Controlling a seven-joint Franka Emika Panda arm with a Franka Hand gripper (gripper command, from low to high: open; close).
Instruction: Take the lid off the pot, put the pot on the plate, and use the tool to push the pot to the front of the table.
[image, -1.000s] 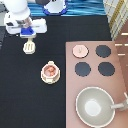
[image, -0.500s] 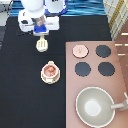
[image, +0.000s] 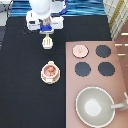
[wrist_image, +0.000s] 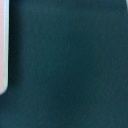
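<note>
My gripper (image: 46, 29) hangs near the exterior view's top, left of centre, shut on the handle of the cream-white tool (image: 47, 43), whose slotted blade points toward the bottom. Below the blade, with a gap between them, the pink-tan pot (image: 50, 71) with reddish balls inside sits on the cream plate (image: 43, 77) on the black table (image: 20, 95). The lid (image: 80, 50) lies on the stove's top-left burner spot, away from the pot. In the wrist view I see only the dark table (wrist_image: 70, 65) and a pale strip (wrist_image: 3, 45) at one edge.
The brownish-pink stove block (image: 120, 80) fills the exterior view's right side, with three black burners (image: 102, 51) showing. A large grey-beige sink basin with a tap is set into its lower part.
The gripper has carried the tool from the exterior view's upper left toward the right, until it is in line above the pot. The pot, plate and lid have not moved.
</note>
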